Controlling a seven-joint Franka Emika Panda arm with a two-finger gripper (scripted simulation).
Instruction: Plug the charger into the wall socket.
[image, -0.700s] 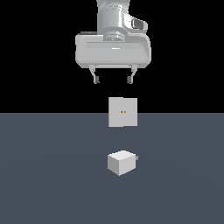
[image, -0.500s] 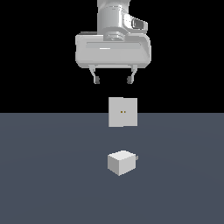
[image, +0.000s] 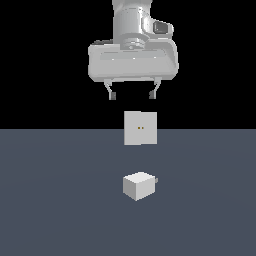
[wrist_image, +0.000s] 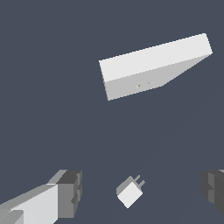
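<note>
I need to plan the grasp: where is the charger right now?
In the exterior view the charger sits on the grey floor near the centre, in front of and apart from the upright wall socket, below the open gripper.

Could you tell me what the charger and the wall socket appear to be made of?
Charger: plain matte white body, plastic-like, though the untextured render leaves it open; grey prongs look metallic. Wall socket: flat matte white plate, likely plastic, two tiny orange holes.

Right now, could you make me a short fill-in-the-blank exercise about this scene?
1. The gripper hangs above the socket with its jaws ____.
2. The charger lies on the ____.
3. The socket's two holes are coloured ____.

Missing words: open; floor; orange
</note>
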